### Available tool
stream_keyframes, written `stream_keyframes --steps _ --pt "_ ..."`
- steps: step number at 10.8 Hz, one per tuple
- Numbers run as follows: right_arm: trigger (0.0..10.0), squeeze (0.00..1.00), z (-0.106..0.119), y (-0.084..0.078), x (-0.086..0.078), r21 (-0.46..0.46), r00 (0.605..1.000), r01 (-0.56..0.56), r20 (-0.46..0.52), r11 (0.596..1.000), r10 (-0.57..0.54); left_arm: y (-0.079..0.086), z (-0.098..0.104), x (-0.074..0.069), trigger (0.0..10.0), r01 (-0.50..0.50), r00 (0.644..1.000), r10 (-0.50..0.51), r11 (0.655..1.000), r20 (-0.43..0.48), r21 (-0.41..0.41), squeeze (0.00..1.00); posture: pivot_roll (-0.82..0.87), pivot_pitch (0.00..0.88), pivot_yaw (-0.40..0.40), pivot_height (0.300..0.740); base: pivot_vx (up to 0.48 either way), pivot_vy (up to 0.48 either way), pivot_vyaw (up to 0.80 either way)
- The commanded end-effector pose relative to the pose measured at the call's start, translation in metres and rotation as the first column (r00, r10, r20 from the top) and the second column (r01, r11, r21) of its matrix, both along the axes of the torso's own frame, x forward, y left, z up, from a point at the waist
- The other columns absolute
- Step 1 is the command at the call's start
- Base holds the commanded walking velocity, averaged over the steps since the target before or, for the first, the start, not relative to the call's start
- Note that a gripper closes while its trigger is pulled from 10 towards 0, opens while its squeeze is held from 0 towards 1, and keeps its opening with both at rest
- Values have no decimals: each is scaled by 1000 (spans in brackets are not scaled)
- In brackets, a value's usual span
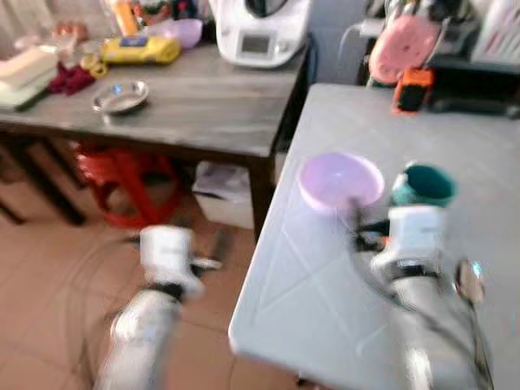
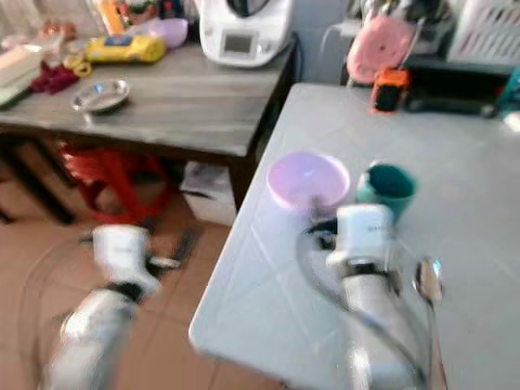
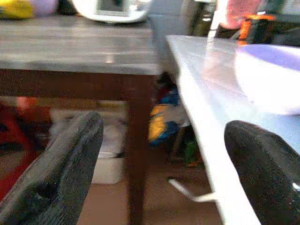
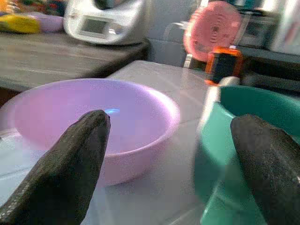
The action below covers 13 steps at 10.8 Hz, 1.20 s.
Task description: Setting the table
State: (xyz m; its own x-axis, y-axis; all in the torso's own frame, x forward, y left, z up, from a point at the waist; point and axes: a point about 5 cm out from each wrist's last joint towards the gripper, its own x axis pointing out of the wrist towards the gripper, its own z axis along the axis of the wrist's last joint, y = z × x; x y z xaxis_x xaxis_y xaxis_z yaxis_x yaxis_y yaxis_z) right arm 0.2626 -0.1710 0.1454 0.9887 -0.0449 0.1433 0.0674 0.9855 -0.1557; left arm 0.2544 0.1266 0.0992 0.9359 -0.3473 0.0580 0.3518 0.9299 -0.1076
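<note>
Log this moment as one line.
right tool: open, over table, facing bowl and cup | left tool: open, off table edge | spoon: beside right arm

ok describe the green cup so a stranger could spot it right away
On the pale grey table on the robot's right, just beyond the open right gripper. The teal cup stands beside a pink bowl; it is narrower, darker and on the bowl's right.

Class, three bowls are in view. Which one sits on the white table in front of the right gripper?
The larger pink bowl, beside the teal cup. The small purple bowl and metal bowl sit on the dark wooden table.
</note>
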Motion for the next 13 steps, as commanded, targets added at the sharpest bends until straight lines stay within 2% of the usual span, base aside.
stream_keyframes --steps 1,2,3,4,6,7,8,10,11,12,13 --pt "10000 0 0 7 0 15 1000 -20 2 1000 20 13 -1 -1 10000 -32 999 33 999 -7 26 0 -39 100 54 740 0 0 0" --pt "10000 0 0 8 0 11 1000 -25 2 1000 25 16 1 -4 10000 33 999 -33 999 14 15 0 -38 102 49 740 0 0 0" --pt "10000 0 0 9 0 8 1000 -29 0 1000 29 20 4 -6 10000 81 996 -82 996 32 36 0 -39 102 47 740 0 0 0" --pt "10000 0 0 8 1 4 1000 -31 1 1000 31 24 4 -4 10000 79 996 -80 996 28 40 0 -40 101 46 740 0 0 0" --pt "10000 0 1 9 1 -5 999 -39 3 999 39 23 5 -7 10000 168 986 -169 984 14 50 0 -41 99 42 740 0 0 0" --pt "10000 0 2 10 2 -17 999 -47 5 999 48 20 5 -11 10000 251 968 -252 967 4 53 0 -41 97 39 740 0 0 0" --pt "10000 0 2 11 2 -50 997 -80 -10 995 80 17 8 -14 10000 332 943 -332 943 9 35 0 -42 96 38 740 0 0 0" --pt "10000 0 1 14 1 -100 988 -147 -69 984 141 13 12 -15 10000 397 917 -397 918 23 14 0 -50 96 38 740 0 0 0" --pt "10000 0 0 18 2 -123 972 -217 -120 968 202 11 12 -16 10000 436 899 -437 899 22 39 0 -55 96 39 740 0 0 0" --pt "10000 0 2 21 1 -155 965 -248 -127 956 230 11 12 -16 10000 433 900 -434 900 22 39 0 -58 97 38 740 0 0 0" --pt "10000 0 5 27 1 -238 952 -296 -146 925 267 10 12 -17 10000 423 905 -424 905 24 38 0 -57 98 37 740 0 0 0"
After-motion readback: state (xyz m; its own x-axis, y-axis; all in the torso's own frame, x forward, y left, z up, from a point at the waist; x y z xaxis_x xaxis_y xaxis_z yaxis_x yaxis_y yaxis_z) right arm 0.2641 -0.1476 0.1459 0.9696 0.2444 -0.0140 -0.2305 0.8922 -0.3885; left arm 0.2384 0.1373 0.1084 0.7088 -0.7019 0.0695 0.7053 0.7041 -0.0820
